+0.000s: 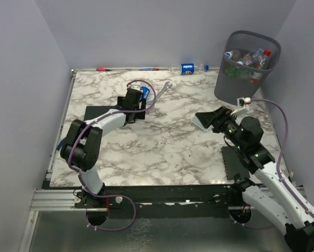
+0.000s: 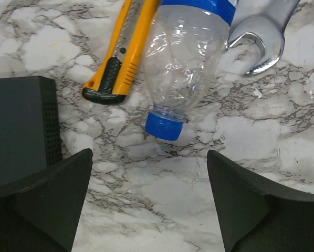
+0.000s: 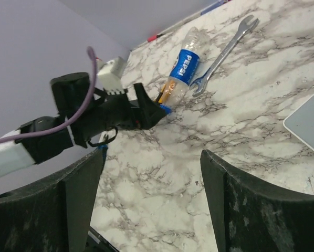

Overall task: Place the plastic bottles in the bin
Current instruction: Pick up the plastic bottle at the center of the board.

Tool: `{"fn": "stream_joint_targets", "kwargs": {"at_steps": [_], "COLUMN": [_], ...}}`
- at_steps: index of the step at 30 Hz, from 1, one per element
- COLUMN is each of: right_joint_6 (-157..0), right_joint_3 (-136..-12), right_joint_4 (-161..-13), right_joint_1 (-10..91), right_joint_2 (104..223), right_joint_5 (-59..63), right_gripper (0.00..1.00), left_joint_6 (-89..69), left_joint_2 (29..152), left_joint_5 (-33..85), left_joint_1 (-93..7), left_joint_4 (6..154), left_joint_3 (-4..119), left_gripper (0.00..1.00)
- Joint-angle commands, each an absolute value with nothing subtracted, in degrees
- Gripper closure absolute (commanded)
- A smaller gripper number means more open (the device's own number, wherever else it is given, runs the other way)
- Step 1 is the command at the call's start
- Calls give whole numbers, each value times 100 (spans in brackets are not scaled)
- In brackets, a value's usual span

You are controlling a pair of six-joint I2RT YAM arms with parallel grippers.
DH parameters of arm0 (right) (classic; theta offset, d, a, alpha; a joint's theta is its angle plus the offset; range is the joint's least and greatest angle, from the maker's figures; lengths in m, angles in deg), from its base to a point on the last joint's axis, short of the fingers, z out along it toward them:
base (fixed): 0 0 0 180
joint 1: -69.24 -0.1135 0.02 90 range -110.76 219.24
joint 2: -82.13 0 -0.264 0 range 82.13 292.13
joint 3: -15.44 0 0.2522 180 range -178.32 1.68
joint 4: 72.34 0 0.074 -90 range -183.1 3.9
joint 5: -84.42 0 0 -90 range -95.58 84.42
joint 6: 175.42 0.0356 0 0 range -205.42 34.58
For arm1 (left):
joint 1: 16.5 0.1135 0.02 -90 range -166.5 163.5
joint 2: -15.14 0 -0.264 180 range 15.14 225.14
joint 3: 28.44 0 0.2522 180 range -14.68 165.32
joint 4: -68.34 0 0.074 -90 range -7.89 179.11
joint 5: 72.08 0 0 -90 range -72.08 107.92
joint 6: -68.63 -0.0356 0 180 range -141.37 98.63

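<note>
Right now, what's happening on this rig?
The left arm is lined up on a blue-capped Pepsi bottle lying on the marble table between a yellow utility knife and a wrench. Its jaws are open just short of the cap, with nothing gripped. The right arm sits near the bin, jaws open and empty. The bin already holds several bottles, and a second Pepsi bottle lies along the far wall.

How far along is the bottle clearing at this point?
Done: several bottles already lie inside the bin. In hand: nothing is gripped; the left gripper is open just short of a blue-capped bottle lying between a yellow-handled tool and a wrench; the right gripper is open and empty. Left: that bottle plus a second bottle at the far edge of the table.
</note>
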State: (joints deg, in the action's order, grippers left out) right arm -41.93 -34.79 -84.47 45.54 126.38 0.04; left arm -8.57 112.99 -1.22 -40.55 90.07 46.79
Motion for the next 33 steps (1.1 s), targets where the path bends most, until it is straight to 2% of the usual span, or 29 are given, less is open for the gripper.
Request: {"fn": "stream_joint_targets", "kwargs": {"at_steps": [1,9,16,24,33], "right_joint_6": [-4188,-4181,-4239,-4314,-4236], "right_joint_3": [-3289,-3232,-3388,-3486,-3479], "right_joint_4": [-9064,-9792,-9996,-10119,-10136], "right_joint_1": [4508,4509,4509,4511,4513], "right_joint_2": [11816,11076,11009,10997,10920], "right_joint_5": [192,142,109,46,19], "right_gripper": [22,22,22,22,21], "left_joint_6": [-1459,-2030,-2049,-1936,-1871], "left_joint_2": [11837,12579,12930,13107,12754], "left_joint_5": [398,312,256,485,368], "left_joint_1": [-4111,-4113,-4094,-4085,-4089], "left_joint_4": [9299,9685,9841,9837,9686], "left_joint_3": [5283,5995,6217,6245,5940], "left_gripper": [12,18,23,43,76]}}
